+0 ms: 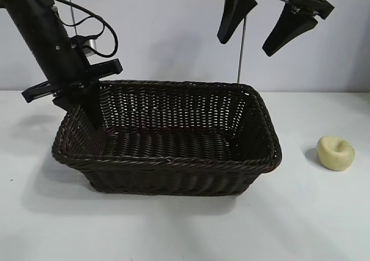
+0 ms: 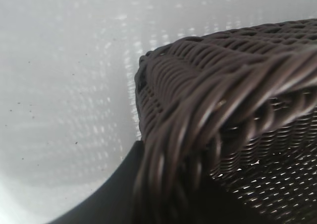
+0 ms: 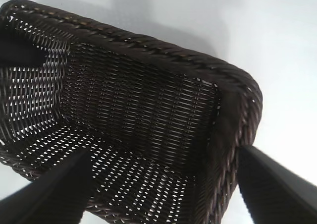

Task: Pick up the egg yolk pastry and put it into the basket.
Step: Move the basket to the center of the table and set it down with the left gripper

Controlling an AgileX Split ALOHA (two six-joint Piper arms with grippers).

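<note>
The egg yolk pastry (image 1: 335, 152), a small pale yellow bun with a dimple, lies on the white table to the right of the basket. It is out of both wrist views. The dark brown wicker basket (image 1: 173, 163) stands mid-table with nothing in it. My left gripper (image 1: 87, 108) is at the basket's far left corner with its fingers on either side of the braided rim (image 2: 208, 85), shut on it. My right gripper (image 1: 245, 47) is open and empty, high above the basket's right half. Its wrist view looks down into the basket (image 3: 163, 53) between its spread fingers (image 3: 49, 194).
The white table (image 1: 324, 215) runs round the basket on all sides. A thin vertical rod (image 1: 241, 53) stands behind the basket against the pale wall.
</note>
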